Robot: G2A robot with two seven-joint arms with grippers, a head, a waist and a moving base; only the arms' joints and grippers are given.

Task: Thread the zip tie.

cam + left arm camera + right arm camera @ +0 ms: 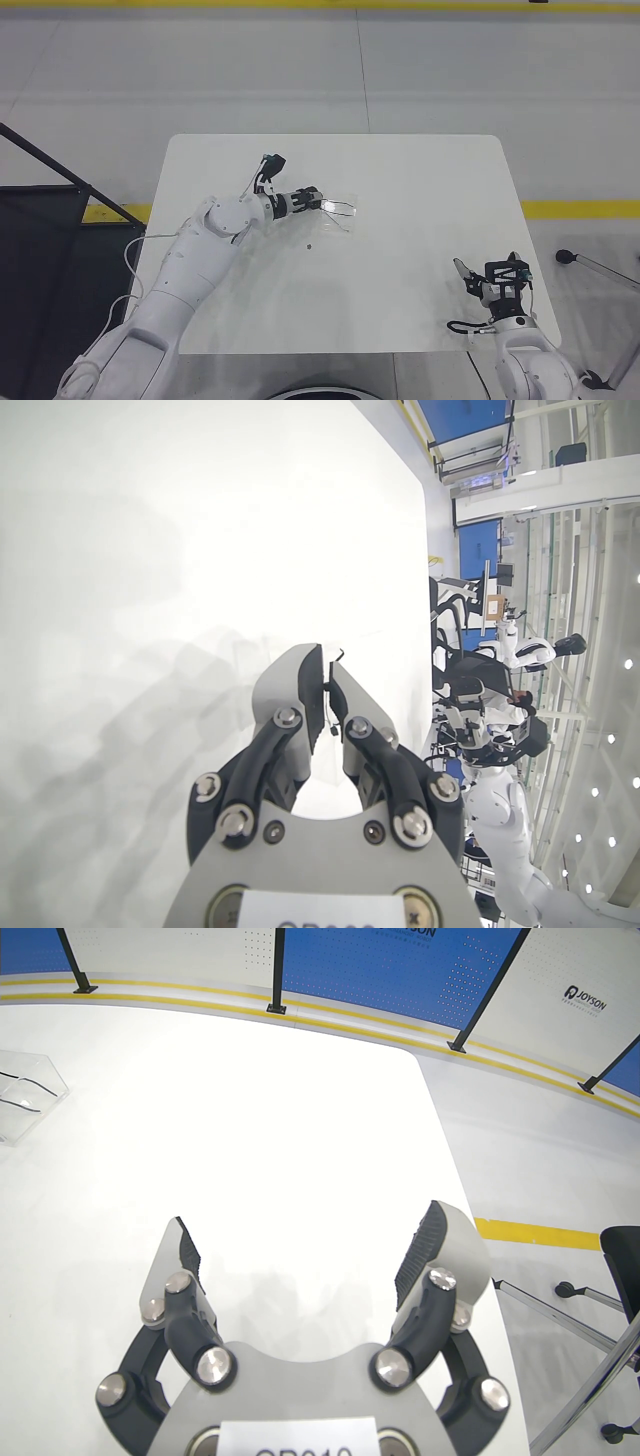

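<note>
White table [420,180] from above: left gripper [322,203] near middle, over clear box [346,216]; right gripper [488,268] by right front corner. Left wrist: pads [310,690] pinching black zip tie [340,656], tip poking beyond. Right wrist: fingers [435,1238] spread, yellow floor line [535,1230] past table edge.

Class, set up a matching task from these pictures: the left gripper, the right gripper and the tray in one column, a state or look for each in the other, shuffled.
Things:
1. left gripper
2. right gripper
3. tray

States:
A. clear
B. jaws open, holding nothing
C. jaws shut on a zip tie

Pairs: 1-C, 2-B, 3-A
</note>
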